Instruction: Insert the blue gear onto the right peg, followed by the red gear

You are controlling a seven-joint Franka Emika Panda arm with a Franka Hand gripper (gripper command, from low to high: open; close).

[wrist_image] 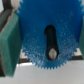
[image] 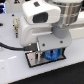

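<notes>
Exterior view first: Panda arm (image: 47,17) fills most of the frame, white links and grey wrist, bent forward and pointing straight down over a white black-edged plate (image: 34,61) that lies on the white bench (image: 10,65). Fingers (image: 50,51) sit low at the plate, dark and blurred, with bright blue showing right under them, that is the blue gear (image: 52,55), down at plate level toward the exterior view's right end of the plate. Cannot tell from here if the gear touches the plate or hangs just above it. A black cable (image: 9,46) runs in from the exterior view's left. Wrist view next: blue gear (wrist_image: 45,40) takes up nearly the whole picture, teeth clear along its rim, dark oblong opening in its middle (wrist_image: 50,42) with something grey and rounded seen inside; too blurred to say whether that is the right peg. A dark green finger pad (wrist_image: 7,47) sits beside the gear, pale surface (wrist_image: 70,72) beyond its toothed edge. Finger state: they appear closed on the gear, a pad visible at each side in the wrist view. Red gear not visible.
</notes>
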